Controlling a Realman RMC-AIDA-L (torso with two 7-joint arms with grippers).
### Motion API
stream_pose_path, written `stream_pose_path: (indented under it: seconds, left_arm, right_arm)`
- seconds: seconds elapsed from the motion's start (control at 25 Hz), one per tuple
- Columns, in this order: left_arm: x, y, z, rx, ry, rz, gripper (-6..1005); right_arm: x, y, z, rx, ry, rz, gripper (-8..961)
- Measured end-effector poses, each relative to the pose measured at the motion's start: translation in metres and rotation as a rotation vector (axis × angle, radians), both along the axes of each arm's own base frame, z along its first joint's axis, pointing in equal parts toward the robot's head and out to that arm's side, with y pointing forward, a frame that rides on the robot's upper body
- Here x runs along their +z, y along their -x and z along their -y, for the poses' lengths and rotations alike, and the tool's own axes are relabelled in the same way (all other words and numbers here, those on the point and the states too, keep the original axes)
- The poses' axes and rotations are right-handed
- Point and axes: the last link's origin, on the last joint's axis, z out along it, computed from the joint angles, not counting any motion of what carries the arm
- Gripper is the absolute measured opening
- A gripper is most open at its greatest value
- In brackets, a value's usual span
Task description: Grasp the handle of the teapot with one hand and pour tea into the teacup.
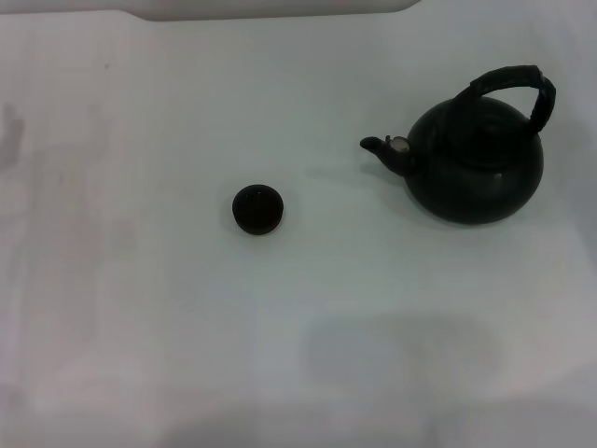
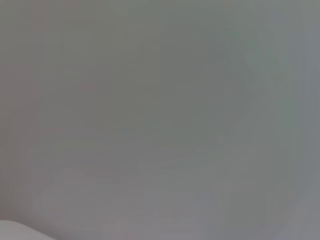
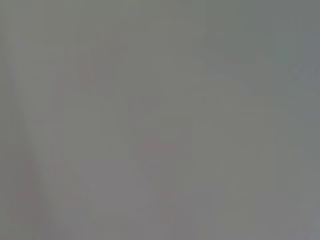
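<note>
In the head view a large matte-black teapot (image 1: pixel 478 168) stands upright on the white table at the right. Its short spout (image 1: pixel 387 149) carries a pale spot and points left. A thick black arched handle (image 1: pixel 518 86) rises over its top. The small dark teacup (image 1: pixel 256 209) sits near the table's middle, well to the left of the spout and apart from the pot. Neither hand shows in any view. Both wrist views hold a plain grey surface, the left one also a pale curved edge at its lower left corner.
The white table (image 1: pixel 140 308) spreads across the whole head view. Its far edge (image 1: pixel 280 11) runs along the top. A faint shadow lies on the surface at the front right.
</note>
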Motion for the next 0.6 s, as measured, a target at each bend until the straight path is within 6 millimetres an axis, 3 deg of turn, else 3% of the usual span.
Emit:
stream_pose_path:
  seconds: [0.24, 0.6]
  left_arm:
    - [-0.001, 0.000, 0.002, 0.001, 0.003, 0.001, 886]
    - [-0.007, -0.001, 0.005, -0.005, 0.024, 0.004, 884]
  right_arm:
    - [0.002, 0.012, -0.015, 0.021, -0.030, -0.029, 638]
    - [0.009, 0.014, -0.019, 0.022, -0.079, -0.064, 869]
